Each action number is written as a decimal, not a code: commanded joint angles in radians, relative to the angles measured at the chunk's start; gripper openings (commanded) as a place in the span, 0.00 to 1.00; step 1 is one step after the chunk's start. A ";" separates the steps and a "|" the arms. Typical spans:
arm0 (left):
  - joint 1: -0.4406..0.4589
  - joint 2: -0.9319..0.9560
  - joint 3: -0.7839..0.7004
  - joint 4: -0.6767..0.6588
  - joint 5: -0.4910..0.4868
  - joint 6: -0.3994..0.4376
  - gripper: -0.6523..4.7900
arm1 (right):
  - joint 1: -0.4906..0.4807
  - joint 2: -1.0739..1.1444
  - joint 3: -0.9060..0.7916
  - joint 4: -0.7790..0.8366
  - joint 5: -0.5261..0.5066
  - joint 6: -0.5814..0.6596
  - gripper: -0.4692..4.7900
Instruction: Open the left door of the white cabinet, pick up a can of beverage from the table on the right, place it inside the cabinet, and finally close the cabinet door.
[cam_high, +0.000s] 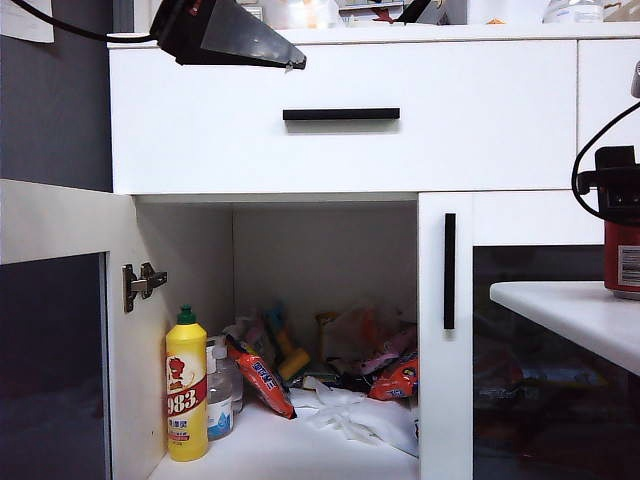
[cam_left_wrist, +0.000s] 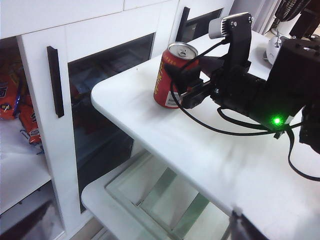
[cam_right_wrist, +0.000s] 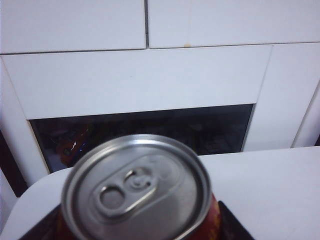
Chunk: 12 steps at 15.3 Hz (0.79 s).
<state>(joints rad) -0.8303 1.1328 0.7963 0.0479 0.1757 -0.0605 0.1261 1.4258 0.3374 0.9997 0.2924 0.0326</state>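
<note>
The white cabinet (cam_high: 340, 150) has its left door (cam_high: 60, 330) swung wide open, so its lower compartment shows. At the right, the red can of beverage (cam_high: 622, 262) stands upright near the edge of the white table (cam_high: 570, 310). My right gripper (cam_high: 618, 195) is around it from the side. In the right wrist view the can's silver top (cam_right_wrist: 135, 185) fills the gap of the right gripper (cam_right_wrist: 137, 230), with a dark finger (cam_right_wrist: 232, 225) against each side. The left wrist view shows the can (cam_left_wrist: 170, 75) held the same way. My left gripper (cam_high: 235, 40) hangs high at the upper left, open and empty.
Inside the open compartment stand a yellow bottle (cam_high: 187, 385) with a green cap, a small clear bottle, snack packets (cam_high: 262, 378) and a white cloth (cam_high: 360, 415). The shut right door (cam_high: 449, 270) has a black handle. A lower glass-topped shelf (cam_left_wrist: 150, 200) sits under the table.
</note>
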 joint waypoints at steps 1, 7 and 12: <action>0.001 -0.001 0.003 0.011 0.004 0.001 1.00 | -0.001 0.006 0.004 0.023 0.000 0.000 0.99; 0.001 -0.001 0.003 -0.003 0.005 0.000 1.00 | -0.019 0.044 0.048 0.022 0.000 0.000 0.98; 0.001 -0.002 0.003 -0.009 0.005 -0.003 1.00 | -0.019 0.044 0.048 -0.009 -0.007 0.001 0.73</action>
<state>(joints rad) -0.8295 1.1332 0.7967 0.0322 0.1761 -0.0608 0.1074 1.4708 0.3832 1.0008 0.2855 0.0322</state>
